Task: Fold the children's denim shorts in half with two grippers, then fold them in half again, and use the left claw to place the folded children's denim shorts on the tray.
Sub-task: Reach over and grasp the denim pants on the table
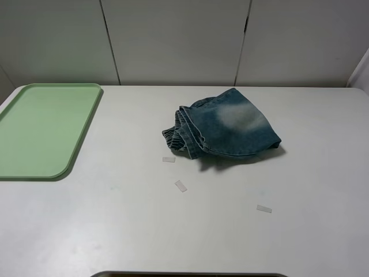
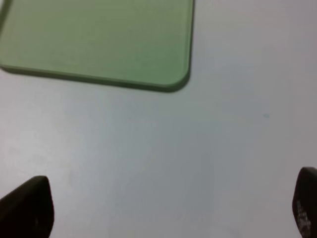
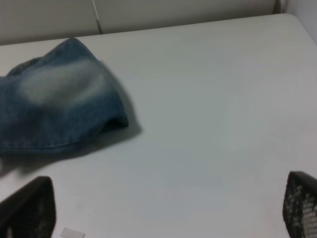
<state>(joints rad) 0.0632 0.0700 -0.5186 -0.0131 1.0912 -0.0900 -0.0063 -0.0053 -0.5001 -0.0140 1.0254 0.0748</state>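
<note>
Here, my left pincer [image 2: 166,206] hangs spread wide above the white table [image 1: 115,231], gripping nothing; my right pincer [image 3: 166,208] is likewise released; ahead lie small pale strips [image 1: 181,186]; just beyond them the children's denim shorts [image 1: 225,127] sit bunched mid-table, well apart from the tray [image 1: 40,130] at the left edge.

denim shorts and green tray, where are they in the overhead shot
children's denim shorts [image 1: 226,130], exterior high view, middle of the top denim layer
tray [image 1: 40,130], exterior high view, bare floor near its middle
</note>
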